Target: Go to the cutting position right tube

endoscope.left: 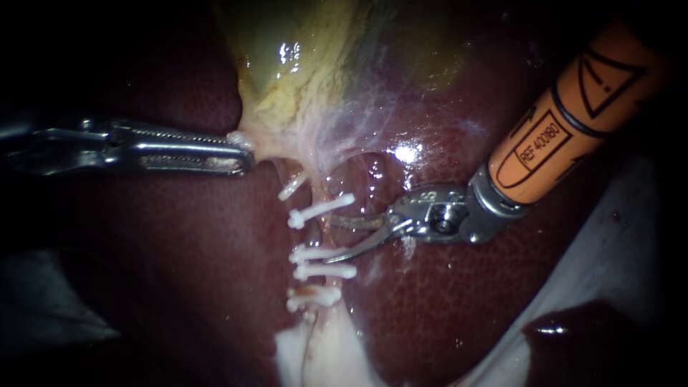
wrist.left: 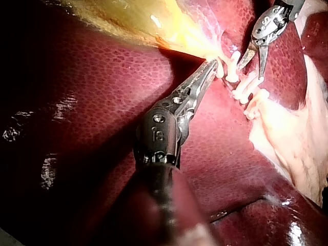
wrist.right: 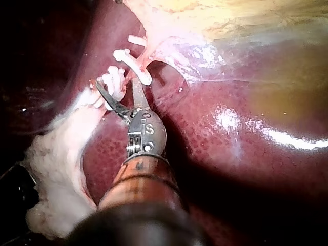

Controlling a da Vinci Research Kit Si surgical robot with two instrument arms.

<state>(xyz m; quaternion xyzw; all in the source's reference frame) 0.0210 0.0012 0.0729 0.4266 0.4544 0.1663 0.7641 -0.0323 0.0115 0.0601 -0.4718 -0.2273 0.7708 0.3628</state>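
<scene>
Our left instrument [endoscope.left: 241, 154] comes in flat from the left. Its jaws are clamped on the pale tissue where the gallbladder [endoscope.left: 308, 64] narrows, pulling it sideways over the liver [endoscope.left: 179, 272].

Our right instrument [endoscope.left: 332, 240], the one with the orange shaft, has its blades spread in a narrow V. The tips are right at the clipped tube [endoscope.left: 319, 231], which runs down from the gallbladder neck to a lump of whitish fatty tissue [endoscope.left: 315, 351].

It's pretty crowded in there. One white clip [endoscope.left: 320, 209] sits just above the upper blade. Two more clips [endoscope.left: 322, 262] are stacked right at the lower blade's tip, and we honestly can't tell if it's touching them. A fourth clip [endoscope.left: 314, 296] sits further down the tube.

From the endoscope we can't say whether the tube is between the blades or just ahead of them. In the right wrist view the open blades [wrist.right: 117, 83] sit among the clips [wrist.right: 110, 79], with one blade on each side of a clipped strand.

There's a thin webby film [endoscope.left: 358, 136] stretched between gallbladder and liver just above the working spot. A short pale stub [endoscope.left: 292, 188] sticks out beside the tube, on our left instrument's side. A white sheet [endoscope.left: 623, 244] shows past the liver's edge.
</scene>
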